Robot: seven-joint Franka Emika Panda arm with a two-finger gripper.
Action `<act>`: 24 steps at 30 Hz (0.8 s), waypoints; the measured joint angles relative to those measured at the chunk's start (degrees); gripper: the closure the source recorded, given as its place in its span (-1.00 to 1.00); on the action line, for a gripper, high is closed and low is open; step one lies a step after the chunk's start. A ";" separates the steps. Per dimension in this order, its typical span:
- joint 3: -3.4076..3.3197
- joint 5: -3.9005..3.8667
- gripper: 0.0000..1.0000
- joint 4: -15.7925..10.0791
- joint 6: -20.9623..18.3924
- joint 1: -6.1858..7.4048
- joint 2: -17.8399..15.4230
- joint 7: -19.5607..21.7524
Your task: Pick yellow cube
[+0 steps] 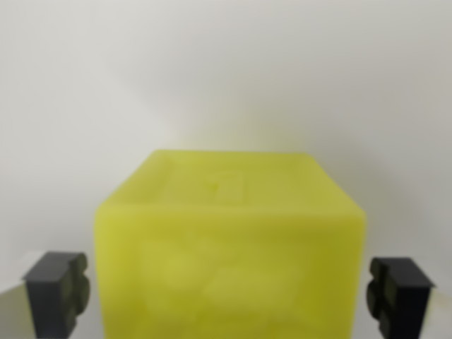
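Yellow and big, the cube [229, 247] sits on the white table [226, 78], right between the two dark fingers [56, 289]. The gripper [229, 293] is spread wide, with a small gap on each side. It should squeeze slowly and evenly before lifting.

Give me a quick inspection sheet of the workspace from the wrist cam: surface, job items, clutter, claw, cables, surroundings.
Surface: plain white surface, bare where visible.
Job's things: yellow cube, close to the camera, centred between the fingers, blurred.
Clutter: nothing seen.
Grippers: claw open; dark fingertips flank the cube on both sides, with a small gap showing on each side, not clamped.
Cables: nothing seen.
Surroundings: nothing seen beyond the white background; the cube fills most of the lower view.
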 joint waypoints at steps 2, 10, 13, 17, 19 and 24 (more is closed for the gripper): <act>0.00 -0.06 -1.00 0.13 0.35 0.01 0.48 -0.01; 0.00 -0.13 1.00 0.06 0.31 0.02 0.33 -0.06; 0.01 -0.13 1.00 -0.24 -0.35 0.02 -0.64 -0.10; 0.01 -0.07 1.00 -0.66 -1.43 0.03 -2.14 -0.18; 0.01 -0.03 1.00 -0.85 -1.97 0.04 -2.89 -0.21; 0.01 0.08 1.00 -1.31 -3.37 0.06 -4.73 -0.29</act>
